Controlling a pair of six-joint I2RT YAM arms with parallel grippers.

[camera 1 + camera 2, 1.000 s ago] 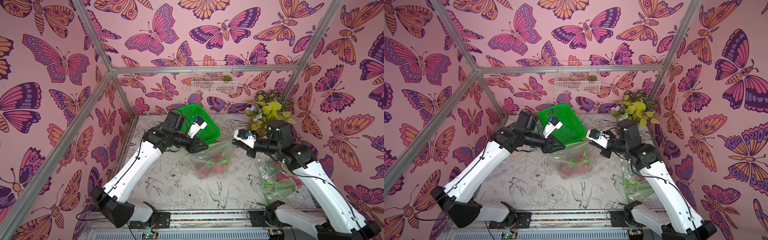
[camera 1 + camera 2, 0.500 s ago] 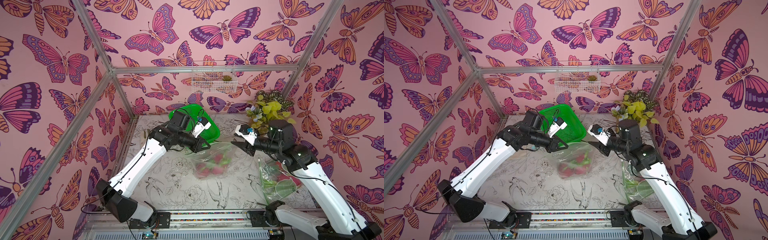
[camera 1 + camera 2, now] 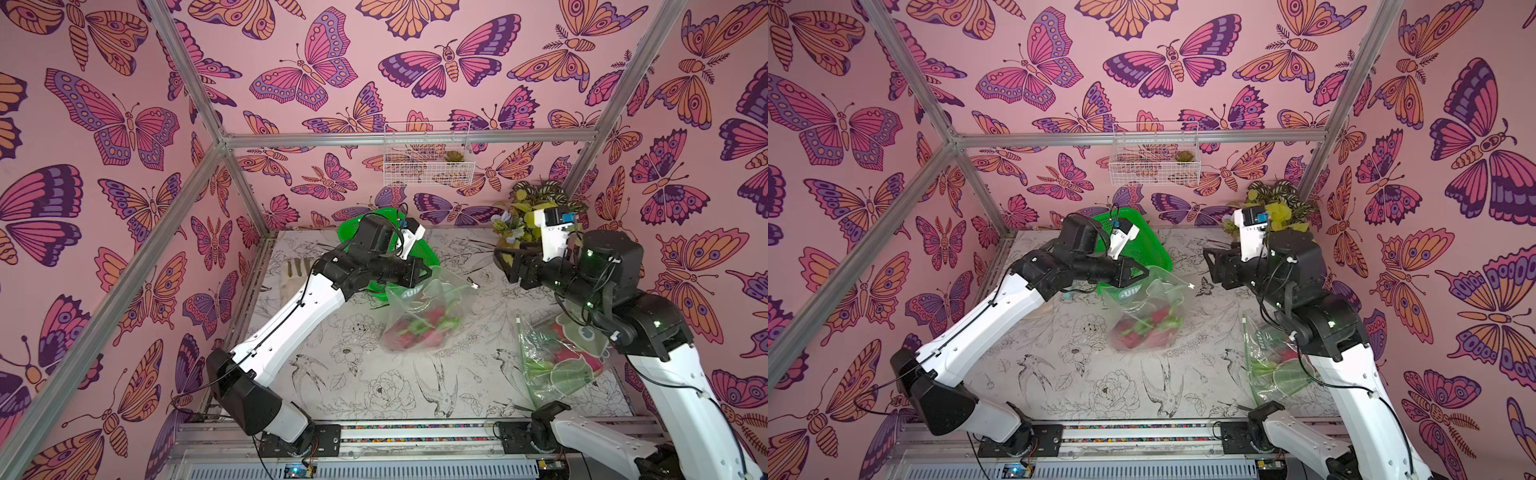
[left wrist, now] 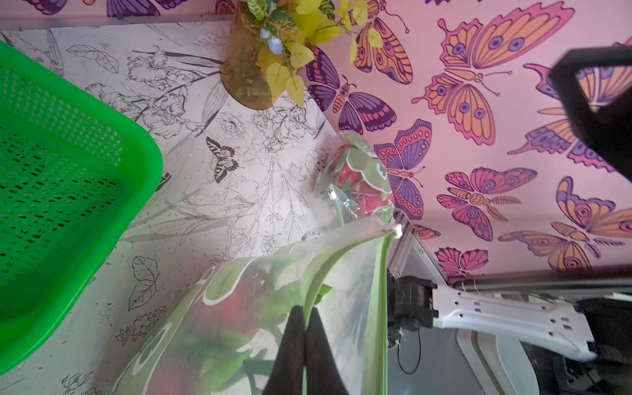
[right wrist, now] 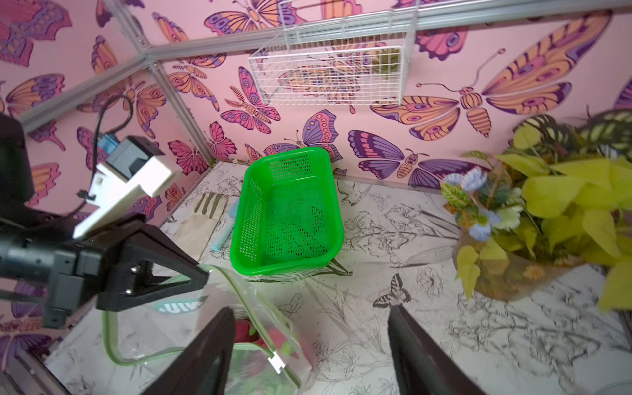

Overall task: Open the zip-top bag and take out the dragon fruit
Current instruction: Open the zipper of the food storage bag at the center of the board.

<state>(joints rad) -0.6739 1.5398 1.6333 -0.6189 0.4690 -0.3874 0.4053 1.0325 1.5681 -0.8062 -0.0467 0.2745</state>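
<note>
Left fingers (image 4: 294, 345) pinched together, left arm (image 3: 291, 316) reaching forward; right fingers (image 5: 420, 352) spread wide apart.

You get one readable mark only, white letters on a teal patch (image 5: 180, 304) near the mouth of the mid-table zip-top bag (image 3: 432, 301), seen reversed through the plastic, roughly "UIN", not fully legible.

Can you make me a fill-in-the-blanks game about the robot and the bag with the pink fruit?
The jaws of the left gripper are ___ on the rim of the bag.
The jaws of the right gripper stand ___, holding nothing.
The dragon fruit lies ___ the bag.
The plastic basket is coloured ___.
Missing words: shut, open, inside, green.
</note>
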